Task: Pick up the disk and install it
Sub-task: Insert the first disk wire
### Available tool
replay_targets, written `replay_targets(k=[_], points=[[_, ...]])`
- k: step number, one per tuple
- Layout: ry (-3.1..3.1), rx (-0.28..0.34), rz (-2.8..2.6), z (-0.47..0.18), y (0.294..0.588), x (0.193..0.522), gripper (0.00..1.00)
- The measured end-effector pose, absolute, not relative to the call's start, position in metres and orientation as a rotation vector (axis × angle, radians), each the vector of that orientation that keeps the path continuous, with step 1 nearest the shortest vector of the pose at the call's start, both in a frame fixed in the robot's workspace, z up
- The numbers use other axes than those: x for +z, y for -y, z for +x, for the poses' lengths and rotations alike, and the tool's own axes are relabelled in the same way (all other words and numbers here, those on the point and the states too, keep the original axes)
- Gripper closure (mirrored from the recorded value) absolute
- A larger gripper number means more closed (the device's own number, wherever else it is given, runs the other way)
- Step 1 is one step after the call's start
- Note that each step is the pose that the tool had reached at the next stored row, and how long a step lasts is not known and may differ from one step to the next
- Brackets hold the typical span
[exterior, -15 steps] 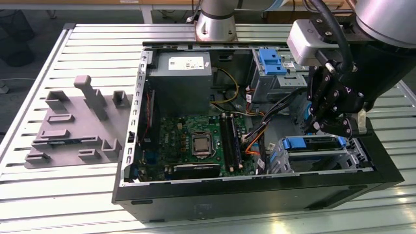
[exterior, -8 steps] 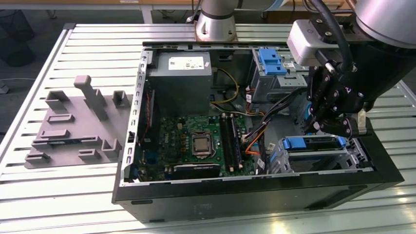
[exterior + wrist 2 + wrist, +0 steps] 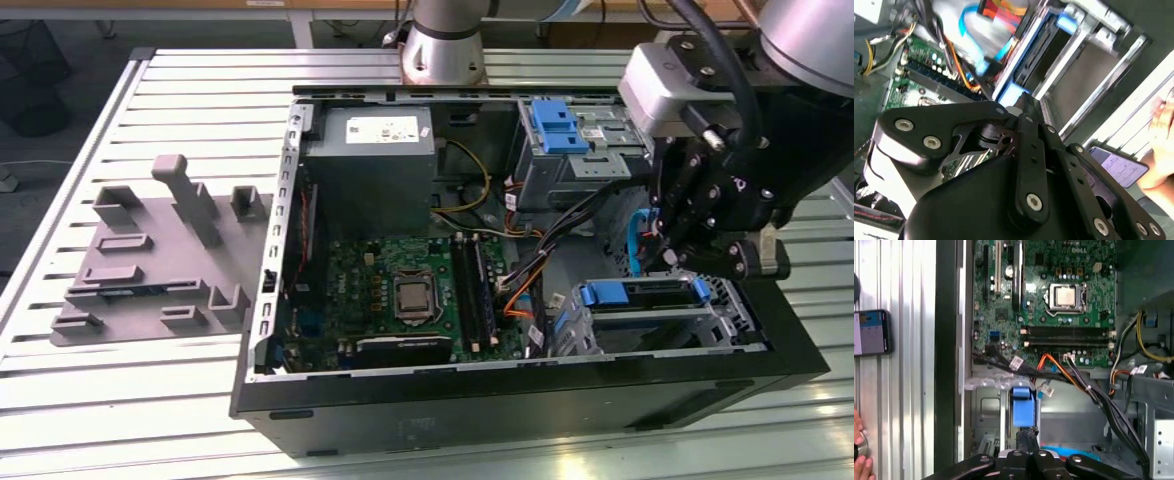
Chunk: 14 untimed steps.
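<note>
The disk (image 3: 643, 294) stands upright in the drive cage (image 3: 731, 322) at the case's front corner on the exterior view's right, its blue side rail facing up. My gripper (image 3: 703, 268) hangs just above the right end of that rail. In the first wrist view the fingers (image 3: 1023, 436) are drawn together right at the end of the blue rail (image 3: 1021, 407). The second wrist view shows the same: the black fingertip (image 3: 1024, 100) beside the pale blue rail (image 3: 1012, 93). Nothing shows between the fingers, and I cannot tell whether they touch the rail.
The open case holds a green motherboard (image 3: 400, 290), a grey box with a white sticker (image 3: 367, 150), an upright blue bracket (image 3: 554, 125) and loose cables (image 3: 534, 270). A grey fixture plate (image 3: 147, 260) lies on the exterior view's left. A phone (image 3: 871, 332) and a person's hand (image 3: 858, 460) rest beside the case.
</note>
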<state>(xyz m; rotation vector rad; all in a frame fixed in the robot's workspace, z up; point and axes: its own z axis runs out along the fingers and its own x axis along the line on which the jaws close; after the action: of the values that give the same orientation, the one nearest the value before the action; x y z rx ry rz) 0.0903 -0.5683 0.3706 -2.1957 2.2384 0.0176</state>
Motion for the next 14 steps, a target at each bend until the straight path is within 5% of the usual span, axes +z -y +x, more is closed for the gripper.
replay_targets(k=[14], points=[[-2.237,0.020,-2.197,0.127,0.544,0.365,0.89]])
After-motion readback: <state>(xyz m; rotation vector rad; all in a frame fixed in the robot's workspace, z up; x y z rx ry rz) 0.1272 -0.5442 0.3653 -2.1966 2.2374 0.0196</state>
